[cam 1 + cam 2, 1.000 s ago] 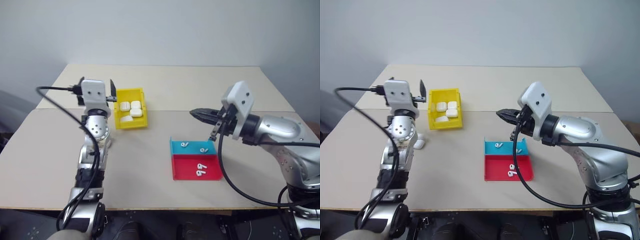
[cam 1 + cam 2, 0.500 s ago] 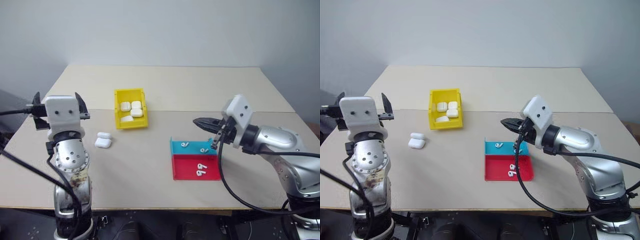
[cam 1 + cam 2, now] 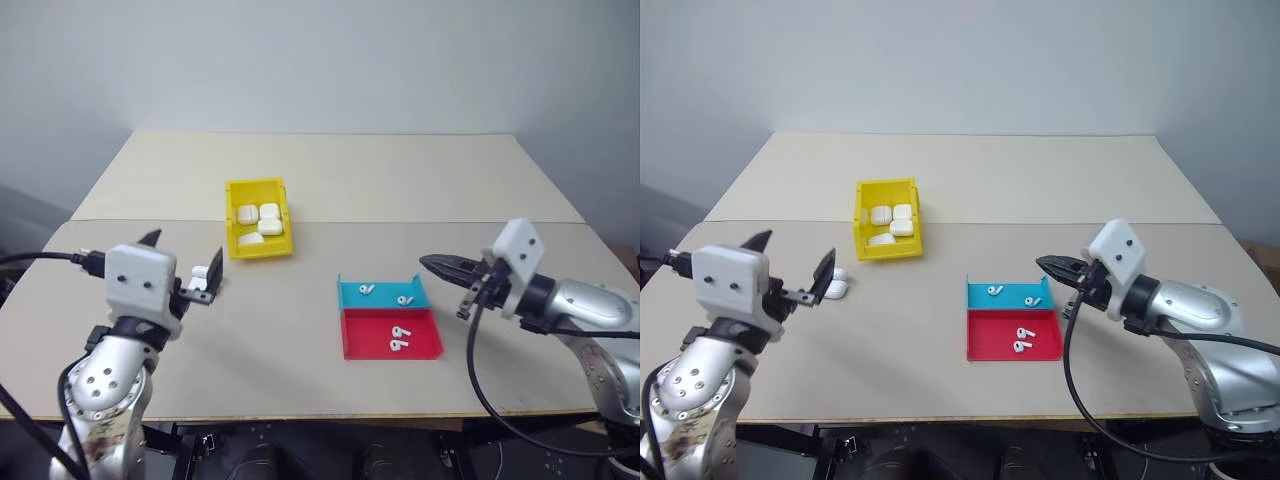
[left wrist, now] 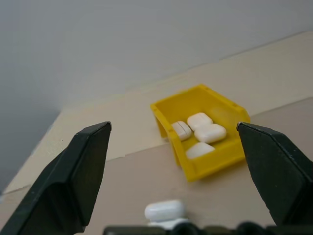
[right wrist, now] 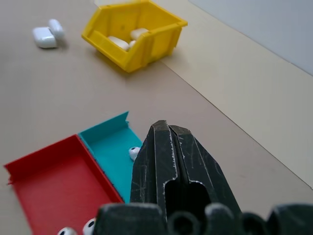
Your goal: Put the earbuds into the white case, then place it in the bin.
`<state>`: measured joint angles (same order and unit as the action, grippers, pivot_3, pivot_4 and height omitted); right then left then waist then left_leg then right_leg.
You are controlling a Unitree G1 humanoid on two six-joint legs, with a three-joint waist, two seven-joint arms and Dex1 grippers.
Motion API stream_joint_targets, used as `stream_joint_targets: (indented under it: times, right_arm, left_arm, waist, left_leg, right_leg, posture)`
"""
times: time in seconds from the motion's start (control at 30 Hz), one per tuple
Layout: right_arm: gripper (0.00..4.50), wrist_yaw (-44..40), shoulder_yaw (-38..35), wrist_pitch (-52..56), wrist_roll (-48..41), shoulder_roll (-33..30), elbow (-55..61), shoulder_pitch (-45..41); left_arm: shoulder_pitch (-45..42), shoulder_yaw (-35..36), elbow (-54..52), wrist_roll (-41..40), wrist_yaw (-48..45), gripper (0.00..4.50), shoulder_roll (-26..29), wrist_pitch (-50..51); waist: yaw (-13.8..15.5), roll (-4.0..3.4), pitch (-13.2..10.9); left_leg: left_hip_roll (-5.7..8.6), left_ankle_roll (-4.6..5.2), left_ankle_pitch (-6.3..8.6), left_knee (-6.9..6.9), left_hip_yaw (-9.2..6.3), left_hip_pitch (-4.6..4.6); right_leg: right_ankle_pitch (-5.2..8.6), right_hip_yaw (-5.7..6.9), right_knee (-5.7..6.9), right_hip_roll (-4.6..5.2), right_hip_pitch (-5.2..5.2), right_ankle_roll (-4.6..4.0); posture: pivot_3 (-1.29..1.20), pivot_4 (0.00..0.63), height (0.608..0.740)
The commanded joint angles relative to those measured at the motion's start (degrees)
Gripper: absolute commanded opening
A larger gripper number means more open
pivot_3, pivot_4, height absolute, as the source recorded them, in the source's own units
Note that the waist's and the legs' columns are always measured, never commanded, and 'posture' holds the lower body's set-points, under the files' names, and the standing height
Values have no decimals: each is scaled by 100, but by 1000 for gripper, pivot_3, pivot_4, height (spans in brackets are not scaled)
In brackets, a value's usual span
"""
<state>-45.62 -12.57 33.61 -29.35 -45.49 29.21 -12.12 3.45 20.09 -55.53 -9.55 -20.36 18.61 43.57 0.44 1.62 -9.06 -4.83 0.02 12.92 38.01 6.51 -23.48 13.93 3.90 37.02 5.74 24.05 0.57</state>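
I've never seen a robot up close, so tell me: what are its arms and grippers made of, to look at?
Both arms are rounded silver metal segments with small screws. Each wrist carries a white boxy block, and a black cable loops back from it. The left gripper and right gripper each have two black, wedge-shaped fingers; the right one's show scuff marks.

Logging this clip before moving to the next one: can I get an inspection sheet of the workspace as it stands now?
Surface: tan table, seam across it.
Job's things: yellow bin holding four white cases; open white case on the table beside it; four earbuds in the red-and-teal tray, two per compartment.
Clutter: nothing seen.
Grippers: left gripper open, empty, above the table's near left; right gripper shut, empty, beside the tray.
Cables: black cable looping under the right arm; another at the left wrist.
Surroundings: plain grey wall.
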Motion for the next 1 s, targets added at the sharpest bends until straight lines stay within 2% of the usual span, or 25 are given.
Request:
stream_joint_targets:
  times: [0.03,0.1,0.2,0.47,0.7,1.0]
  right_arm:
    - [0,-312,-162,-228,-116,-178,204,144]
    - [0,-379,-167,-354,-62,-207,194,238]
    - [0,-508,-86,-665,142,-240,138,382]
    - [0,-718,54,-796,75,-263,383,478]
    - [0,-988,86,-758,-109,-343,173,181]
    - [0,-1079,147,-749,-93,-352,32,-18]
  left_arm:
    - [666,378,-447,-959,-523,4484,223,-762]
    - [1033,463,-447,-1293,-647,4484,410,-1097]
    - [1306,656,-446,-2164,-1048,4484,837,-838]
    - [997,598,18,-3153,-1323,4484,1561,-791]
    - [658,597,378,-3457,-1400,4484,2069,-807]
    - [573,746,408,-3904,-1232,4484,2338,-676]
  waist:
    - [-3,0,0]
    - [4,0,0]
    - [28,-2,2]
    - [19,-2,2]
    - [16,-2,3]
    - [19,-2,2]
  left_leg:
    - [1,1,1,0,0,1]
    - [1,4,3,-2,1,0]
    - [1,4,3,-1,1,8]
    - [2,4,3,-5,1,8]
    - [1,4,3,-6,3,12]
    - [1,3,3,-7,6,10]
  right_leg:
    - [0,-1,0,0,-1,0]
    - [0,-3,-3,1,1,0]
    - [1,-3,-2,1,-5,-1]
    - [3,-7,-2,-1,-2,-1]
    - [3,-7,-2,-3,-4,-2]
    - [3,-8,-3,-2,-3,-3]
  posture:
    - [0,150,740]
    - [0,150,740]
    - [0,150,740]
    - [0,150,740]
    - [0,150,740]
    - [0,150,740]
